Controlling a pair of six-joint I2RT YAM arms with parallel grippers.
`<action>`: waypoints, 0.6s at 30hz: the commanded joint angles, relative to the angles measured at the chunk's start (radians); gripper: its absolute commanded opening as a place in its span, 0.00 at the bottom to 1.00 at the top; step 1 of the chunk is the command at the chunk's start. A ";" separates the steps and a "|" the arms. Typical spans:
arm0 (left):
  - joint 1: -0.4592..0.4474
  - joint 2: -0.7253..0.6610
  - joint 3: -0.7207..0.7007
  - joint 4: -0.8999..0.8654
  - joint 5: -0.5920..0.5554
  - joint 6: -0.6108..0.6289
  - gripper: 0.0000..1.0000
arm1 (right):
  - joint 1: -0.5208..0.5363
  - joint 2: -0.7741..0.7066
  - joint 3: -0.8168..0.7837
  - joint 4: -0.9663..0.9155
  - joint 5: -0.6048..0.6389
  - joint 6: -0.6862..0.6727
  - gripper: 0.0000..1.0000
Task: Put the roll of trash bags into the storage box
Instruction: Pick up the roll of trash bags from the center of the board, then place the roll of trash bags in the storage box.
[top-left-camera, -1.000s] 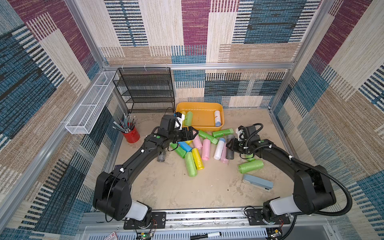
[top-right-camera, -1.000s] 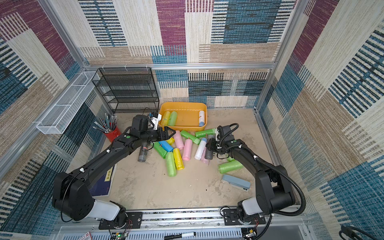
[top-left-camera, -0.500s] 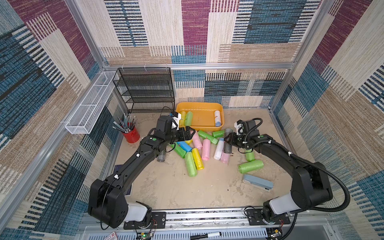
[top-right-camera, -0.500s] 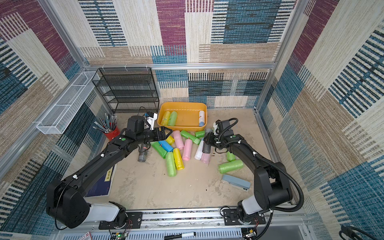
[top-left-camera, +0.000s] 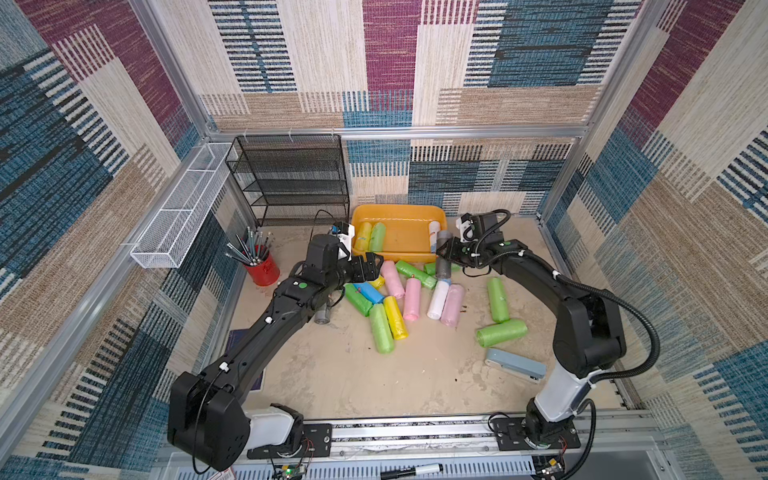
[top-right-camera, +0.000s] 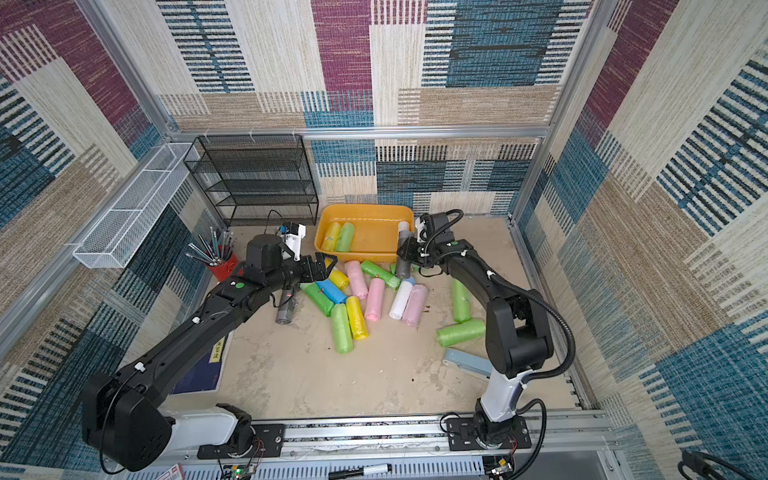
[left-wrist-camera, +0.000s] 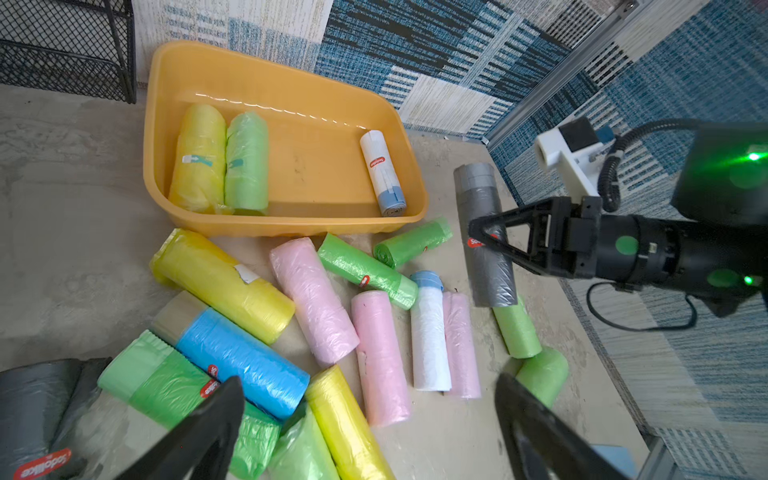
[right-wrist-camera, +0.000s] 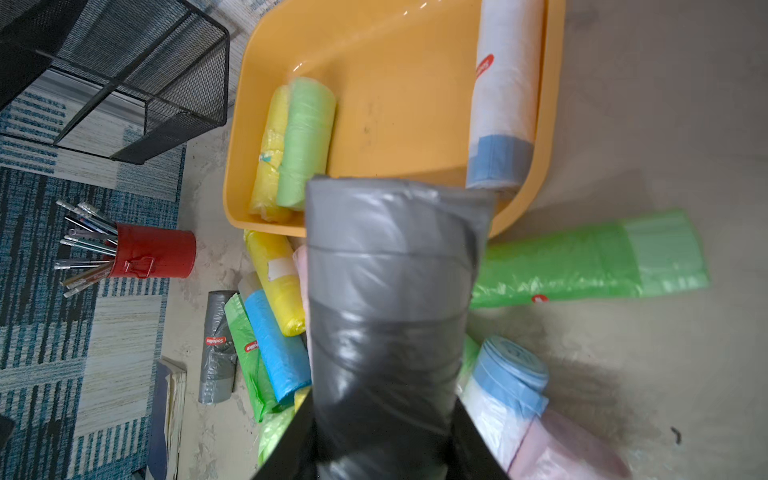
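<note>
Right gripper (top-left-camera: 445, 254) is closed on a grey roll (top-left-camera: 444, 268) near its middle, and the roll stands roughly upright. The roll is at the near corner of the box (top-left-camera: 400, 208) on the right arm's side. It is outside the box, and in the right wrist view its upper end (right-wrist-camera: 395, 216) overlaps the near rim. The box stands at the back of the tabletop (top-left-camera: 353, 374) and holds a yellow roll (top-left-camera: 363, 236) and a green roll (top-left-camera: 377, 236) side by side, with a white roll (top-left-camera: 433, 230) against the opposite wall. Left gripper (top-left-camera: 374, 266) has its jaws spread wide and empty above the loose rolls (top-left-camera: 392, 286) in front of the box. A second grey roll (top-left-camera: 322, 316) lies beside the left arm.
</note>
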 joint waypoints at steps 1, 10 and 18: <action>0.001 -0.013 -0.003 0.078 0.042 0.033 0.99 | -0.001 0.070 0.099 -0.015 -0.016 -0.033 0.35; 0.002 -0.063 -0.049 0.111 0.036 0.041 0.98 | -0.001 0.293 0.386 -0.132 0.010 -0.062 0.34; 0.003 -0.052 -0.062 0.126 0.039 0.030 0.99 | -0.004 0.456 0.593 -0.188 0.010 -0.071 0.34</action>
